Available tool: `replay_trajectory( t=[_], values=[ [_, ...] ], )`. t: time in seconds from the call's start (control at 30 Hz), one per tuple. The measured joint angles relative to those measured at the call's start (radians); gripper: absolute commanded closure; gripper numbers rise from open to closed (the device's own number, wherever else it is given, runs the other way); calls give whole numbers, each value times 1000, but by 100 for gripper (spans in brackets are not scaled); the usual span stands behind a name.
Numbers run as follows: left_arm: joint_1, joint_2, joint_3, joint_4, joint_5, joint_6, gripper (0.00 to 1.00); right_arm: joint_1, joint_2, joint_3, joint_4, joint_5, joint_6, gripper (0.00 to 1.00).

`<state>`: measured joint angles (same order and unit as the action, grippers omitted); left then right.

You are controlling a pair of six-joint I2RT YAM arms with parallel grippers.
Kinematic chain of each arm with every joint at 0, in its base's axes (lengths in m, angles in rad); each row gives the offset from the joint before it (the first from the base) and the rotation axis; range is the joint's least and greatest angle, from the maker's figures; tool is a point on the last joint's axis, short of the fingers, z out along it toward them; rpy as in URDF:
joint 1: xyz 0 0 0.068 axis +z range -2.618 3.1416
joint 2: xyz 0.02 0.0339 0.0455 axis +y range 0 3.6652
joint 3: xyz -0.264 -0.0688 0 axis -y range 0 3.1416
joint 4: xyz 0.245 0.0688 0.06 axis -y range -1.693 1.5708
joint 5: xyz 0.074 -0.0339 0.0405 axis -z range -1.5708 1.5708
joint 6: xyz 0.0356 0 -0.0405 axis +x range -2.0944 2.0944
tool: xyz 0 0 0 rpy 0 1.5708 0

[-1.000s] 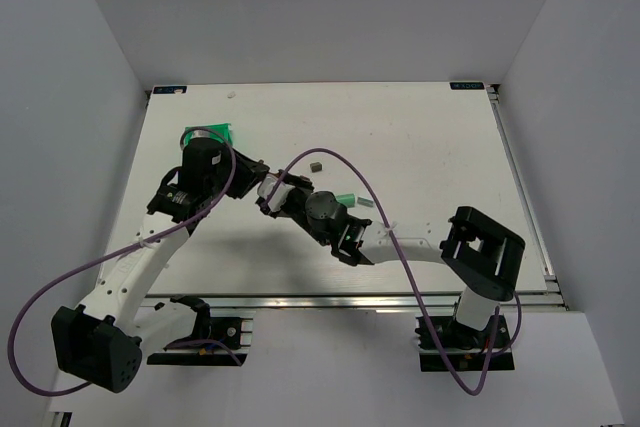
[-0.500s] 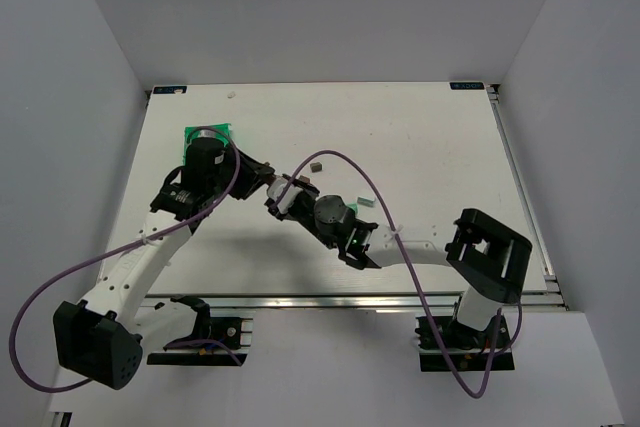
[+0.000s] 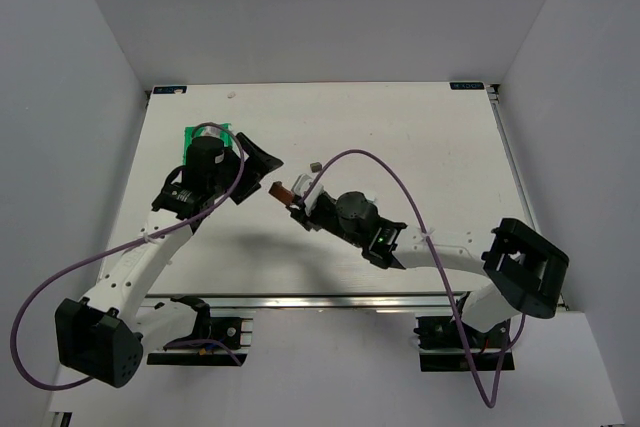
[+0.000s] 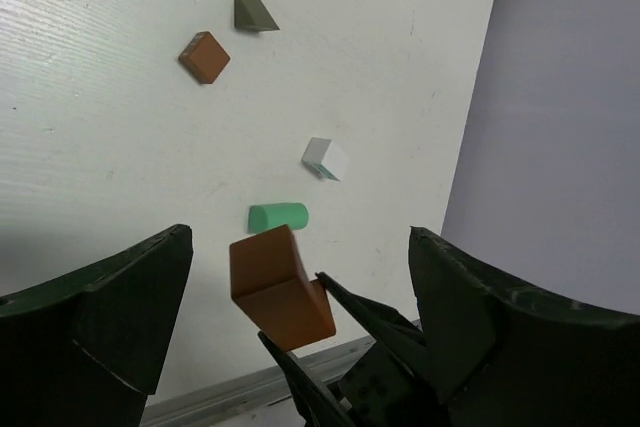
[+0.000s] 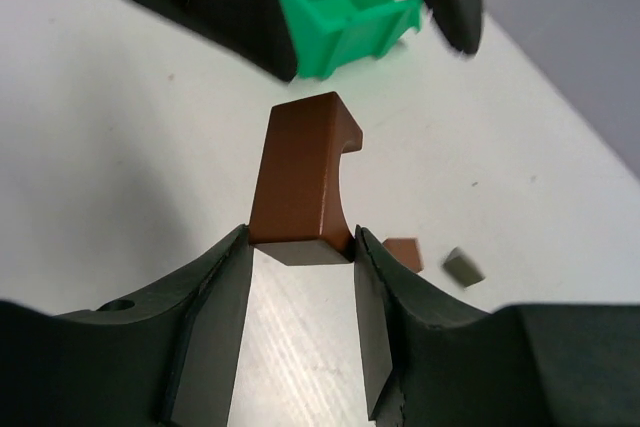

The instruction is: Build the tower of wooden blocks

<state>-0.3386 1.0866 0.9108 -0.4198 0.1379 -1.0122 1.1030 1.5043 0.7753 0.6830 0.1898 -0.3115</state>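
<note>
Right wrist, jaws clamping brown arched block (image 5: 300, 179)

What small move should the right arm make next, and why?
Probably pull the right tool back, clear of the left tool. It is shut on the brown block, and the left tool stands wide open around the block without touching, so the block looks free to carry to the table as a base.
</note>
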Motion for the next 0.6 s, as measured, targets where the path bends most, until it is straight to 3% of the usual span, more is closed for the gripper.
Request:
replay_trajectory(
  t=[0.27,0.6],
  values=[
    [16,-18,64,-58,-98,124,2,-116,-37,-68,-169,-279,117,100],
    [19,-79,-19,-6,-117,240,2,-266,111,-60,-185,-691,174,100]
  ],
)
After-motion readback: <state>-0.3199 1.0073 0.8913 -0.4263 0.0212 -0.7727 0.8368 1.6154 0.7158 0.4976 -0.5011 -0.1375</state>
